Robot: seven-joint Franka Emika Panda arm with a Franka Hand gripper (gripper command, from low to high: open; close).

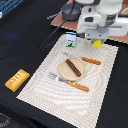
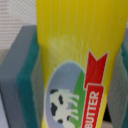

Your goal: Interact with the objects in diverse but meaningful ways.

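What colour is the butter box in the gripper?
Bright yellow butter box, with a red banner and cow picture; clearest in the wrist view.

The scene is seen by the exterior view from above and a bit off to one side, angled down over a dark table [image 1: 30,30] with a striped placemat [image 1: 45,85] laid across it. Pretty much the whole layout is covered from that distance, and the arm's white head is caught near the upper edge. The wrist view is jammed right up against a bright yellow rectangular box [image 2: 75,45], so the frame is nearly filled by it, with grey-green pads [image 2: 22,75] blurred at its sides. What's shared is probably just that box [image 1: 97,43], seen in the exterior view as a small yellow bit under the arm.
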